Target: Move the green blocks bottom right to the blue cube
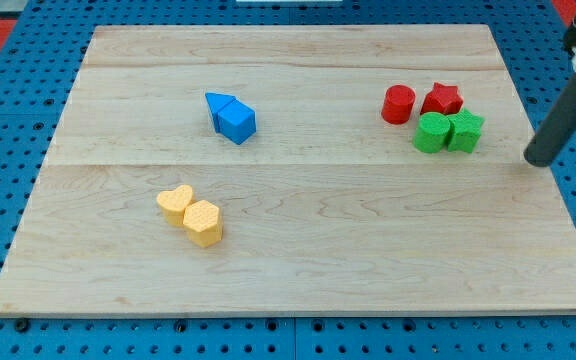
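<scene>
A green cylinder (431,132) and a green star block (465,131) sit side by side, touching, at the view's right on the wooden board (298,250). The blue cube (236,122) sits at upper centre-left, with a blue triangular block (218,103) touching its upper left. My tip (539,158) is at the board's right edge, a short way right of and slightly below the green star block, not touching it.
A red cylinder (399,104) and a red star block (442,99) sit just above the green blocks. A yellow heart block (176,203) and a yellow hexagonal block (204,222) sit together at lower left. Blue pegboard surrounds the board.
</scene>
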### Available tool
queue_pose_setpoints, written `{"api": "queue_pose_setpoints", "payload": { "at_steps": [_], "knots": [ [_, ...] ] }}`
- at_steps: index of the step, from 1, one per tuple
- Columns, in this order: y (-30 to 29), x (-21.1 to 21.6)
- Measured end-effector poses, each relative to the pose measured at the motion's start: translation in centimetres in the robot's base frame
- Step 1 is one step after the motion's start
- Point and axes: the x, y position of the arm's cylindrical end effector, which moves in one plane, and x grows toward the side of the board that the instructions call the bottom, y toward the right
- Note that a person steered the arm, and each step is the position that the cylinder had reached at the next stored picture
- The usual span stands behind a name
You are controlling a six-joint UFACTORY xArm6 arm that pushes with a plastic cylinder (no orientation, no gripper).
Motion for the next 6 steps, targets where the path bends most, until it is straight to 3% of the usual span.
{"api": "queue_pose_setpoints", "payload": {
  "at_steps": [1,4,6],
  "knots": [
    [-4.0,-0.7],
    [-4.6,-3.4],
    [-20.2,-3.4]
  ]
}}
